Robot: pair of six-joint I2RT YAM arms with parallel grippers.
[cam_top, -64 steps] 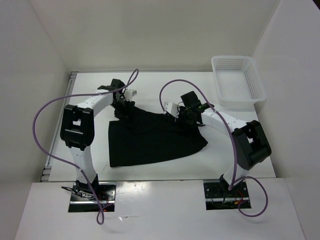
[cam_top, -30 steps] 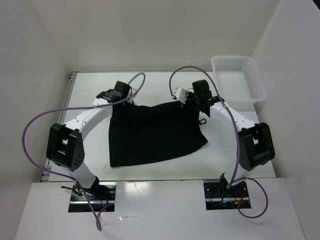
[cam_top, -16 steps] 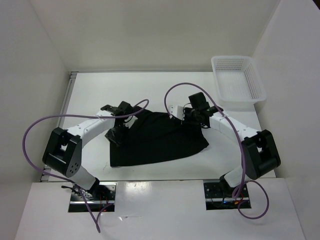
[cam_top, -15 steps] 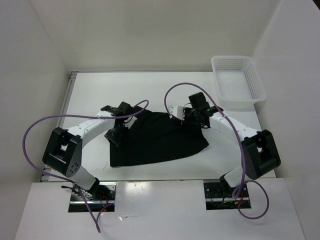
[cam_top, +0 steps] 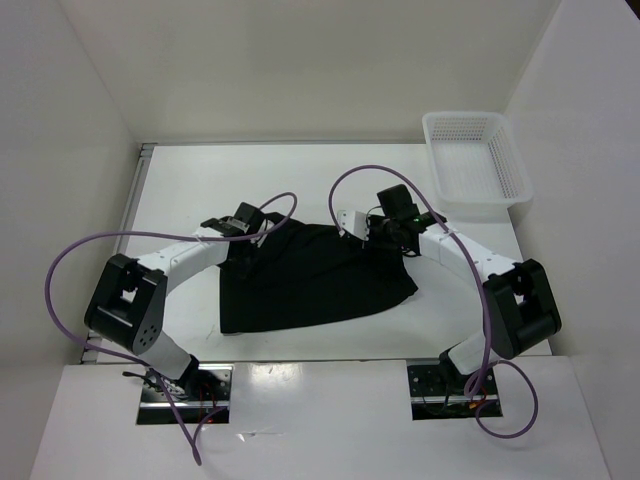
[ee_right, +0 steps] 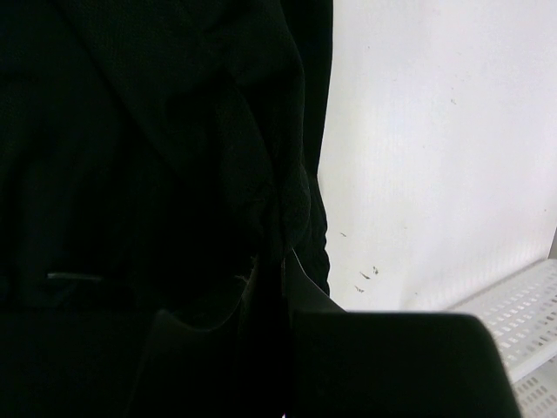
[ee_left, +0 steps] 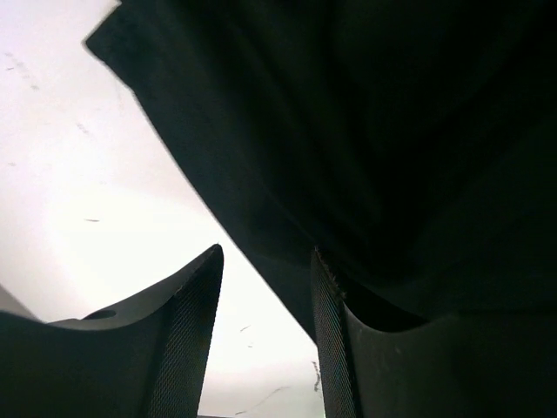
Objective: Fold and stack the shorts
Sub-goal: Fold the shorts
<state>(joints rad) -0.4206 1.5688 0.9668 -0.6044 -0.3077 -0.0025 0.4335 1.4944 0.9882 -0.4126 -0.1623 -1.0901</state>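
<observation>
On a white table [cam_top: 180, 190], black shorts [cam_top: 310, 280] lie spread, soft and matte, to the left of a white mesh basket [cam_top: 480, 203]. A fold appears to be in hand. The right gripper [cam_top: 372, 230], at the shorts' far corner nearest the basket, is clenched on bunched cloth. The left gripper [cam_top: 243, 243], at the shorts' left edge, sits released, its ribbed fingers [ee_left: 196, 331] apart beside the hem. The next move likely calls for a fresh left-hand grip.
</observation>
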